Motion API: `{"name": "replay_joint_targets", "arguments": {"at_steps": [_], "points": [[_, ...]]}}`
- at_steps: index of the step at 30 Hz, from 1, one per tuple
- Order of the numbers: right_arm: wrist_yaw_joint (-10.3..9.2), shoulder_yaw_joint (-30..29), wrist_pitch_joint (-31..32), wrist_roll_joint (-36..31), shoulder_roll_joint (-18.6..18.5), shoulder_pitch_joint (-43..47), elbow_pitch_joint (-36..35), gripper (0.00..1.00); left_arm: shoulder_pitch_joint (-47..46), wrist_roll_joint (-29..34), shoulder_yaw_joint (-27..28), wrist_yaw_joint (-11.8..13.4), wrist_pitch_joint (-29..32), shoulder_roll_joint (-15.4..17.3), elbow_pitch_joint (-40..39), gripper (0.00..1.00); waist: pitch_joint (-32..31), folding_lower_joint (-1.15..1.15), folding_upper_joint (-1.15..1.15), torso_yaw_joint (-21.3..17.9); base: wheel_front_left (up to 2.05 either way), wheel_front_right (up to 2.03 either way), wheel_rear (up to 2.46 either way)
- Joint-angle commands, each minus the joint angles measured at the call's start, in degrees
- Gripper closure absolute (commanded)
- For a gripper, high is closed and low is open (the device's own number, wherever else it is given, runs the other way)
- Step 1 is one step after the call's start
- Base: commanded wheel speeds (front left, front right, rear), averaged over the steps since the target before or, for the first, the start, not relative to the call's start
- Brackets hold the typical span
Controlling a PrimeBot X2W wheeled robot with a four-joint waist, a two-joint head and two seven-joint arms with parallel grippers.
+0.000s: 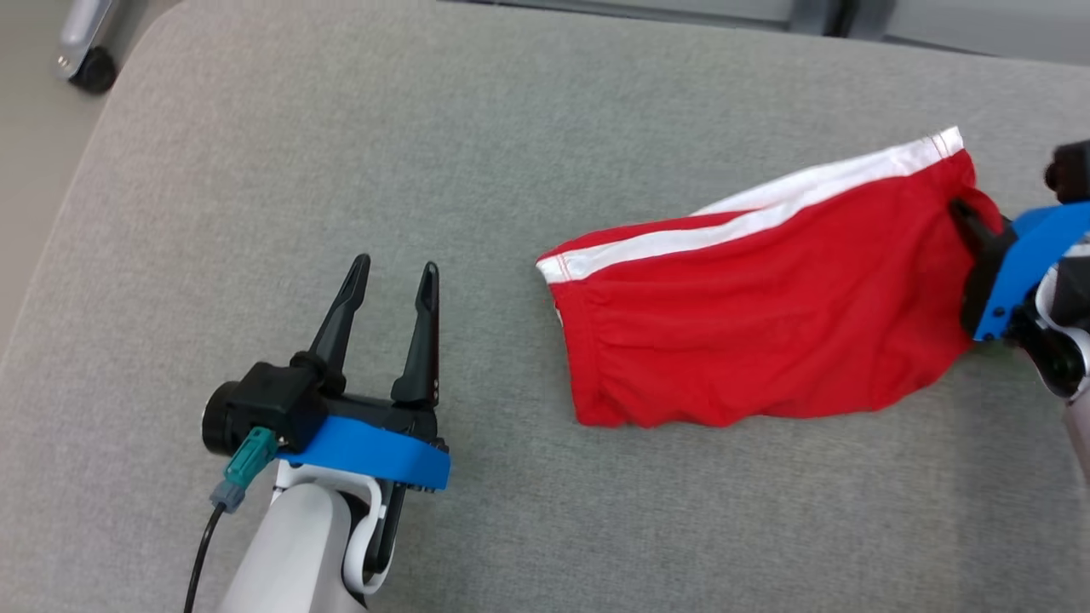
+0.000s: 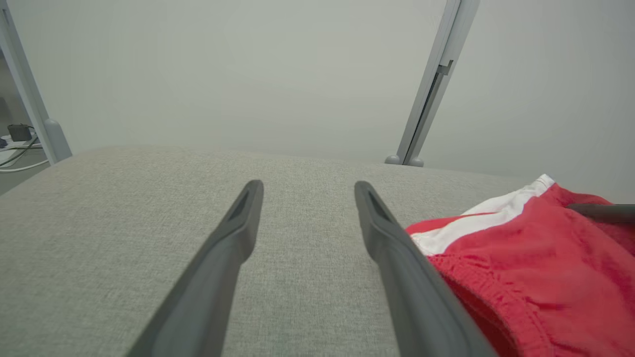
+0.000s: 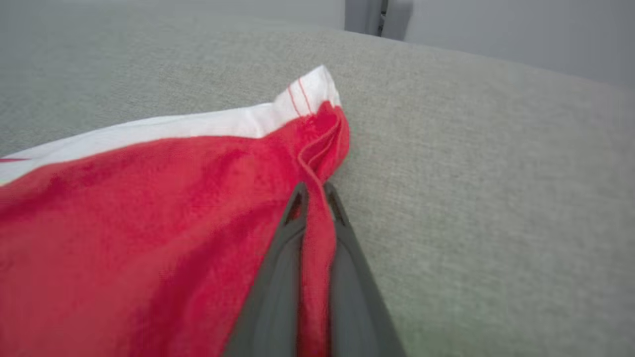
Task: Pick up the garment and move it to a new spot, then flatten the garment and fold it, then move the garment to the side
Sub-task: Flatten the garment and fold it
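The garment (image 1: 758,315) is a pair of red shorts with white side stripes, lying on the grey cushioned surface (image 1: 511,153) right of centre. My right gripper (image 1: 966,213) comes in from the right edge and is shut on the garment's right hem. In the right wrist view its tips (image 3: 313,191) pinch a fold of the red cloth (image 3: 149,238). My left gripper (image 1: 396,272) stands open to the left of the garment, touching nothing. In the left wrist view its tips (image 2: 307,191) frame bare cushion, with the garment (image 2: 536,267) to the right.
The cushion's rounded left edge drops to the floor, where a castor wheel (image 1: 92,70) stands at the far left. Grey frame posts (image 2: 429,84) rise behind the far edge in front of a pale wall. Cables (image 2: 15,148) lie on the floor at left.
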Motion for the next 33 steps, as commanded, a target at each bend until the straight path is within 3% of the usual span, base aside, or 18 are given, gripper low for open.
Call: {"name": "replay_joint_targets", "arguments": {"at_steps": [1, 6, 9, 13, 16, 21, 22, 25, 33], "points": [[-0.01, -1.49, -0.93, -0.79, 0.08, 1.83, -0.81, 1.00, 0.91, 0.34, 0.29, -0.38, -0.24, 0.10, 0.00, 0.00, -2.01, -0.01, 0.00, -1.88, 0.00, 0.00, 0.00], [-0.01, -8.19, -1.70, -4.87, 1.15, 7.51, -4.25, 1.00, 3.18, 0.70, 1.33, -0.41, -0.24, 1.18, 0.01, 0.00, -5.32, -0.01, 0.00, -4.91, 0.00, 0.00, 0.00], [-0.01, -12.79, -0.41, -10.63, 0.82, 10.74, -6.92, 1.00, 4.14, 1.39, 1.33, -0.45, -0.24, 1.86, -0.28, 0.00, -6.75, -0.01, 0.00, -6.31, 0.00, 0.00, 0.00], [0.00, -21.33, 3.18, -20.12, 3.69, 15.25, -14.06, 1.00, 5.11, 1.81, 0.97, -0.47, -0.24, 1.87, -0.15, 0.00, -8.45, -0.01, 0.00, -6.96, 0.00, 0.00, 0.00], [0.00, -24.36, 6.13, -24.37, 6.84, 17.40, -19.45, 1.00, 5.36, 1.90, 0.42, -0.36, -0.24, 1.80, 0.34, 0.00, -9.25, -0.01, 0.00, -6.79, 0.00, 0.00, 0.00], [0.00, -23.74, 10.44, -26.75, 10.96, 19.03, -25.73, 1.00, 5.47, 1.66, -0.49, -0.37, -0.24, 1.90, 0.66, 0.00, -9.97, -0.01, 0.00, -6.20, 0.00, 0.00, 0.00], [0.00, -21.81, 12.17, -26.86, 12.95, 19.04, -27.80, 1.00, 5.48, 1.52, -0.73, -0.37, -0.24, 1.93, 0.84, 0.00, -10.16, -0.01, 0.00, -5.83, 0.00, 0.00, 0.00], [0.00, -18.90, 13.43, -26.86, 14.38, 18.28, -29.12, 1.00, 5.42, 1.34, -0.95, -0.37, -0.24, 1.88, 1.01, 0.00, -10.24, -0.01, 0.00, -5.38, 0.00, 0.00, 0.00], [-0.01, -7.12, 14.55, -24.90, 18.73, 15.04, -25.87, 1.00, 4.50, 0.65, -2.38, -0.38, -0.24, 1.49, 1.47, 0.00, -10.26, -0.01, 0.00, -2.58, 0.00, 0.00, 0.00]]}}
